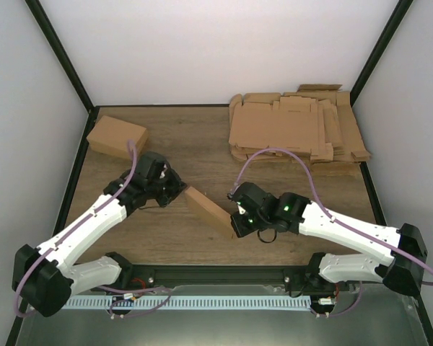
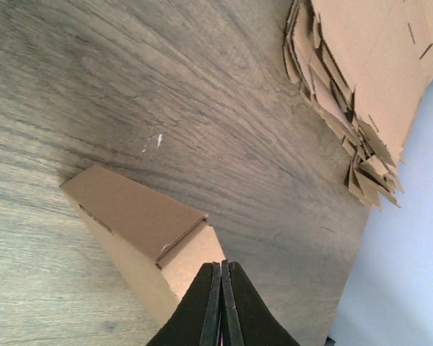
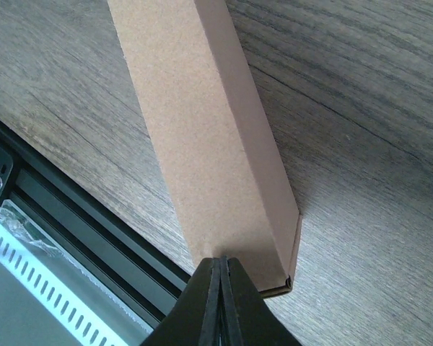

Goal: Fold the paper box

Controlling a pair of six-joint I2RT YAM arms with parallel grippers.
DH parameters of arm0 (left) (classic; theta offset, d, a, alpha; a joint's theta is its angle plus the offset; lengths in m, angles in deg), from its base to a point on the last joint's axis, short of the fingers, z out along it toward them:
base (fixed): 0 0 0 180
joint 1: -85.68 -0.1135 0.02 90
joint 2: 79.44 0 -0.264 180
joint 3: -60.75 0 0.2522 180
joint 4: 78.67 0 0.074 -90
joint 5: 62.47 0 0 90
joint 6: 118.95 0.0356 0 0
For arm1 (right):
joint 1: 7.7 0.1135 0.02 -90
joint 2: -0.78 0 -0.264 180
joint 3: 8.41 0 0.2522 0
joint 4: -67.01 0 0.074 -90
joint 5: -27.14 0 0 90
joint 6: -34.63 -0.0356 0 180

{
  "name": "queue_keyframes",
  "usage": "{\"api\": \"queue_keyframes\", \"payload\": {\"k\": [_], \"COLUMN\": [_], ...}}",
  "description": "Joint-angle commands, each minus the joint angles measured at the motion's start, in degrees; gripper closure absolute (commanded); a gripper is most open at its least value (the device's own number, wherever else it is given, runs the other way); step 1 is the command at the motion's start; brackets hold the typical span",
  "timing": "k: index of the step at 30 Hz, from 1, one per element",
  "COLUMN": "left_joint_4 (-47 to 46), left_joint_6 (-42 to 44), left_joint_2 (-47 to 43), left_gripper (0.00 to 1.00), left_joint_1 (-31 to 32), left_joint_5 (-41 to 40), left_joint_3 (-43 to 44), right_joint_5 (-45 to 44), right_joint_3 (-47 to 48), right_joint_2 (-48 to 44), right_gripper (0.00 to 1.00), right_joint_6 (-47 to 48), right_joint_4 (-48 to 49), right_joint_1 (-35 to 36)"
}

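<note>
top external shows you the paper box [image 1: 208,209] near the middle of the table [image 1: 195,137], toward the near edge. it is closed up into a long, narrow shape and runs diagonally between your 2 arms. your left gripper [image 1: 182,189] meets its far-left end and your right gripper [image 1: 235,227] meets its near-right end.

in the left wrist view, the left gripper [image 2: 221,270] has its jaws drawn together to a thin slit, tips against the lower corner of the box's [image 2: 130,209] small end face. you cannot tell whether any cardboard is nipped in that slit.

in the right wrist view, the right gripper [image 3: 220,261] is likewise clenched, its tips lying over the near end of the box's [image 3: 202,130] long face, just beside the end corner. again, a pinch on the wall cannot be confirmed. the black frame rail [image 3: 58,209] runs close beside this end.

well apart from all this, a second closed brown box [image 1: 117,137] sits at the far-left corner, and a pile of flat blanks [image 1: 296,130] lies at the far right.
</note>
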Motion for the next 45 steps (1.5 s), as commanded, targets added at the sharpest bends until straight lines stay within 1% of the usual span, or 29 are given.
{"api": "queue_keyframes", "payload": {"k": [1,4,7,10,13,17,20,25,32,35,39,41,45], "left_joint_4": [2.0,-2.19,-3.4,-2.17,-0.27,0.4,0.9,-0.01,-7.8,-10.75,-13.55,-12.82,-11.82], "left_joint_6": [1.04,0.24,0.22,0.74,0.91,1.59,2.33,4.11,4.01,3.73,3.51,4.53,5.3], "left_joint_2": [0.2,1.34,3.1,2.93,1.83,2.02,1.77,0.16,1.91,3.3,5.25,6.43,7.01], "left_gripper": [0.96,0.96,0.96,0.96,0.96,0.96,0.96,0.96,0.96,0.96,0.96,0.96,0.96], "left_joint_1": [-0.38,-0.59,-0.59,-0.59,-0.59,-0.59,-0.59,-0.59,-0.51,-0.18,-0.06,-0.06,-0.06], "left_joint_5": [-1.3,0.8,1.86,1.18,-1.45,-0.71,-0.17,1.66,12.87,15.47,15.65,15.03,14.59], "left_joint_3": [-1.37,-6.23,-8.25,-7.21,-5.48,-3.16,-1.51,-0.08,-1.63,-3.35,-6.11,-6.59,-6.09], "right_joint_5": [-0.55,-0.55,-0.75,-1.64,-2.55,-3.94,-3.52,-0.73,1.41,0.64,-0.22,0.03,1.11], "right_joint_3": [-2.74,-2.56,-1.53,1.99,7.59,14.12,16.48,16.84,12.27,11.48,15.54,18.57,17.74], "right_joint_2": [2.48,2.63,2.7,2.46,2.69,6.23,9.22,12.79,16.83,16.26,15.53,16.36,17.34], "right_gripper": [0.97,0.97,0.97,0.97,0.97,0.96,0.96,0.96,0.97,0.99,0.99,0.99,0.99], "right_joint_6": [-0.06,0.12,0.3,0.62,1.71,4.06,6.1,8.49,9.28,8.91,9.74,10.11,10.44], "right_joint_4": [-4.73,-4.84,-5.25,-6.54,-7.03,-6.26,-3.86,1.48,5.3,5.55,4.44,3.73,5.76], "right_joint_1": [-0.22,-0.31,-0.24,-0.29,-0.23,-0.3,-0.96,-2.98,-4.0,-4.0,-4.26,-4.26,-4.28]}}
